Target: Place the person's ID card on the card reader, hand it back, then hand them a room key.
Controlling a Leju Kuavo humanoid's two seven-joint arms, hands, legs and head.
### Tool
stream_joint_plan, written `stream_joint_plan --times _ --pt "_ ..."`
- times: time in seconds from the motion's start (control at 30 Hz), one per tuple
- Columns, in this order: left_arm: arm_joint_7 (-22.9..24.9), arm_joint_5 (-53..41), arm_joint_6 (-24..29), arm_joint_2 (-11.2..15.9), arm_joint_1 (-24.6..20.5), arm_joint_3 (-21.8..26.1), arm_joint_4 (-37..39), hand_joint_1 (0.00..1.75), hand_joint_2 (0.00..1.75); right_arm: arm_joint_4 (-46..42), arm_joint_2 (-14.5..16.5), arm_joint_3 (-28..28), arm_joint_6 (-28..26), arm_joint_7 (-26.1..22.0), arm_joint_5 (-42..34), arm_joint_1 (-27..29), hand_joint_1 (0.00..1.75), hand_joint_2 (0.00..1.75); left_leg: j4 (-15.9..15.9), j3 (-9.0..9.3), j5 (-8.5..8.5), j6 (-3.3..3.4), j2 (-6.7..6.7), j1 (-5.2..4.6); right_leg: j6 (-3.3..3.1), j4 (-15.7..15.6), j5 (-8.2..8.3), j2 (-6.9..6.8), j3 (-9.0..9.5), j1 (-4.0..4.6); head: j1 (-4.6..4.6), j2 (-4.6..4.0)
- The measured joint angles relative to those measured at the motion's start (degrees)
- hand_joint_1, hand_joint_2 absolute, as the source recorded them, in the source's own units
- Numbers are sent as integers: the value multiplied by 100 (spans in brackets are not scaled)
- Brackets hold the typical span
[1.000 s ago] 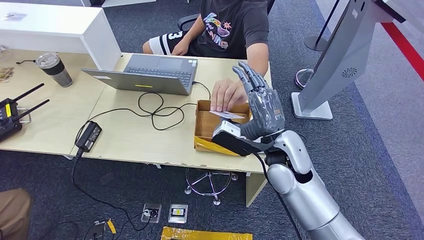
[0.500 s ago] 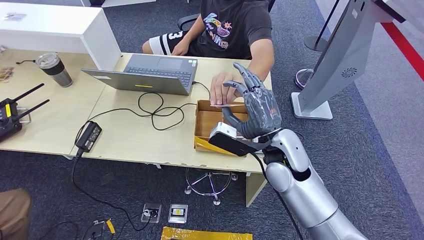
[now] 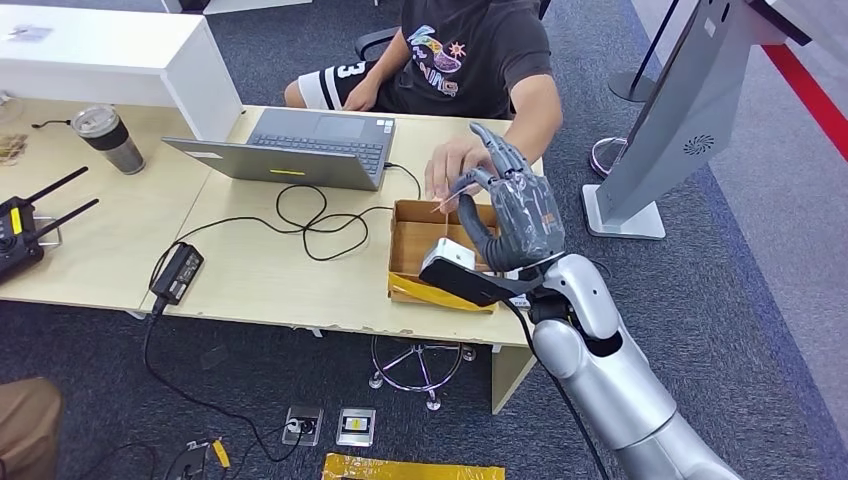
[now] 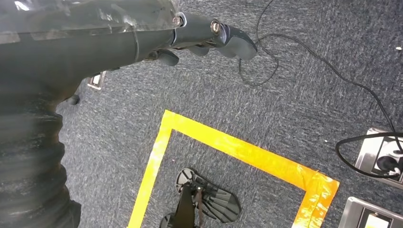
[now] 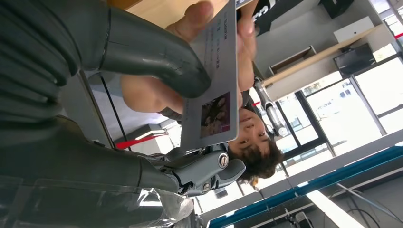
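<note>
The white ID card (image 5: 214,90) with a small photo sits between my right hand's thumb (image 5: 152,52) and its fingers, and the person's fingers (image 5: 199,14) grip its far end. From the head camera the ID card (image 3: 447,203) shows edge-on above the cardboard box (image 3: 412,250), between the person's hand (image 3: 455,165) and my right hand (image 3: 515,215). My left hand (image 4: 199,33) hangs over the carpet with its fingers loosely extended and nothing in them.
The person sits behind the wooden table (image 3: 250,280). On the table are a laptop (image 3: 300,150), looping black cables (image 3: 310,215), a power adapter (image 3: 178,272), a cup (image 3: 108,138) and a black radio unit (image 3: 20,225). A grey kiosk stand (image 3: 680,110) is at the right. Yellow tape (image 4: 237,147) marks the floor.
My right hand went from fingers spread upright to thumb and fingers closed around the card. The person's hand lifted the card from just over the box up to my fingers.
</note>
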Motion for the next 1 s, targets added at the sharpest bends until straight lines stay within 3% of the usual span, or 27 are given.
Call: stream_joint_plan --times 1.0 --pt "2 5 8 32 0 -44 0 0 175 23 -49 -1 -27 17 -38 -45 175 175 0 0 0 0 0 0 0 0 0 0 -2 0 0 -1"
